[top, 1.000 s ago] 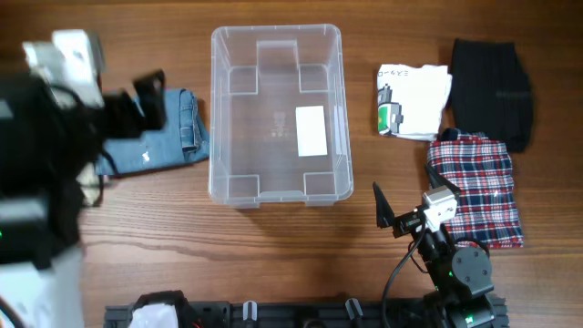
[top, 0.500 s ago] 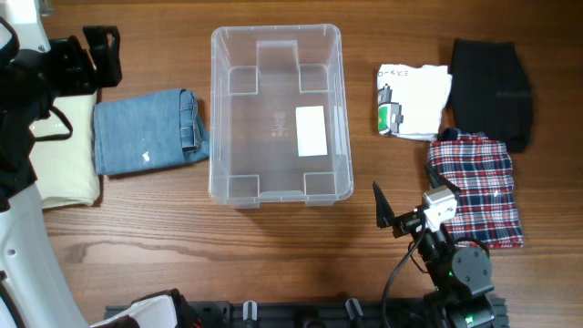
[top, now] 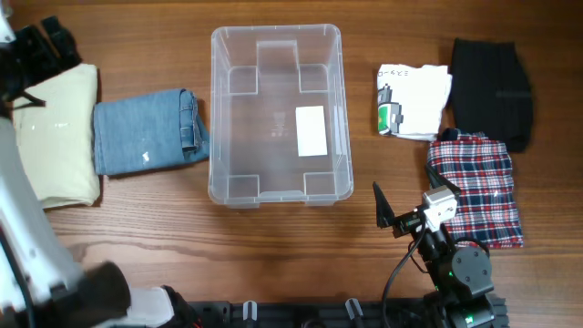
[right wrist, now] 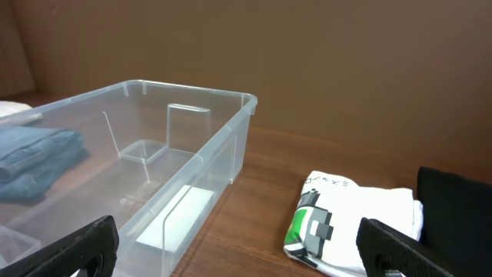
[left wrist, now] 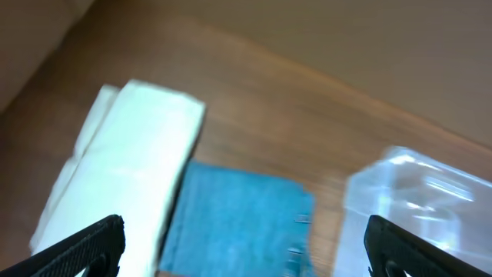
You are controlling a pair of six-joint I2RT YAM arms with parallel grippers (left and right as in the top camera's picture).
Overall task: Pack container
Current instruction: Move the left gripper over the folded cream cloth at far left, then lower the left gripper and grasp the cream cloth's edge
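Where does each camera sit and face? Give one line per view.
Overhead: above the table, looking straight down at the clear rectangular plastic container; left arm and right arm show.
Left wrist: raised, tilted down at the folded blue denim garment; its black fingertips show.
Right wrist: low, facing across toward the folded white printed shirt; its black fingertips show.
Shared: all three see the container.

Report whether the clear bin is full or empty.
Empty: the container holds nothing; only its white label shows on the bare floor.
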